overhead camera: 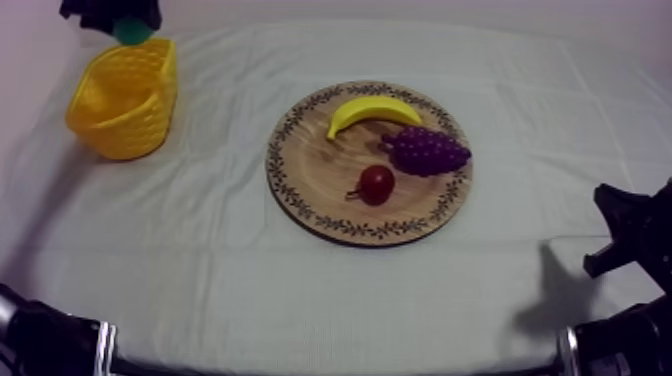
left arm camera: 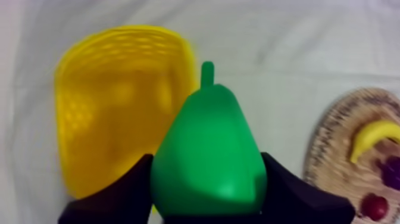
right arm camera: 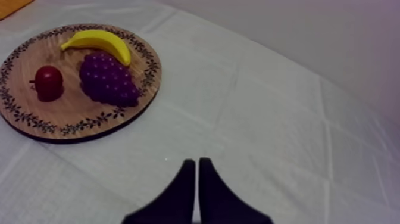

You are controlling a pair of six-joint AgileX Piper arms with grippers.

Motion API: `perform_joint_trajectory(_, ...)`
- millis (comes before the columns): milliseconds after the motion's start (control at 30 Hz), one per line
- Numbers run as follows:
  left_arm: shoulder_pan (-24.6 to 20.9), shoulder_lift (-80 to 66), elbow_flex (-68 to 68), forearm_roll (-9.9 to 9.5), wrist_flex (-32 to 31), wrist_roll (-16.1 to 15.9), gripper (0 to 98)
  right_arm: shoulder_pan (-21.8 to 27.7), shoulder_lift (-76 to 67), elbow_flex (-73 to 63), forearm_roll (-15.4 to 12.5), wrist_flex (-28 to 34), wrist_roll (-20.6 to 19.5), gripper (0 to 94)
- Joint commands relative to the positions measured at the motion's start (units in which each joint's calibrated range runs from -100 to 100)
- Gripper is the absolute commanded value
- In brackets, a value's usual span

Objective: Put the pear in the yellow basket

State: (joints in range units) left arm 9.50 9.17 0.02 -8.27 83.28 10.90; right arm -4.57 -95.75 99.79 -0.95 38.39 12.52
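Pear [left arm camera: 208,137] is gripped by the left gripper [left arm camera: 207,173], held at the edge of the yellow basket [overhead camera: 125,95], upper left of the frame. Right gripper [right arm camera: 197,170] is closed on nothing, lower right, over the desk [right arm camera: 286,119].

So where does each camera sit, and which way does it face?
Top view: overhead, slanting down on the wooden board and yellow basket; right arm at its edge.
Left wrist view: rides left arm, faces down at basket; left gripper shut on the pear.
Right wrist view: rides right arm, faces the board; right gripper shut.
All three share the board.
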Motion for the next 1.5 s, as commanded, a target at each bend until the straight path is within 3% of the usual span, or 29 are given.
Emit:
perform_joint_trajectory(0,-2.70,1.38,1.06,-0.15,-1.60,-0.38,58.1,-0.02,-0.01,-0.01,0.00,0.00,0.01,0.3)
perform_joint_trajectory(133,-4.51,4.00,2.48,-0.31,-3.67,-1.14,66.3,-0.02,-0.01,-0.01,0.00,0.00,0.01,0.3)
perform_joint_trajectory(300,-5.23,5.14,4.28,-0.38,-5.17,-1.49,84.6,-0.02,-0.01,-0.01,0.00,0.00,0.01,0.3)
perform_joint_trajectory(500,-4.82,0.89,7.76,-0.46,-6.88,-1.48,88.5,-0.02,-0.01,-0.01,0.00,0.00,0.01,0.3)
perform_joint_trajectory(867,-2.83,-21.42,17.20,-0.53,-11.59,-2.90,78.5,-0.02,-0.01,-0.01,0.00,0.00,0.01,0.3)
perform_joint_trajectory(1033,-1.94,-35.42,24.56,-0.35,-15.87,-2.55,67.6,-0.02,-0.01,-0.01,0.00,0.00,0.01,0.3)
perform_joint_trajectory(1333,-5.20,-57.27,40.10,3.24,-22.53,-5.08,52.7,-0.02,-0.01,-0.01,0.00,0.00,0.01,0.3)
perform_joint_trajectory(1467,-5.68,-65.98,48.23,4.10,-27.47,-5.16,37.4,-0.02,-0.01,-0.01,0.00,0.00,0.01,0.3)
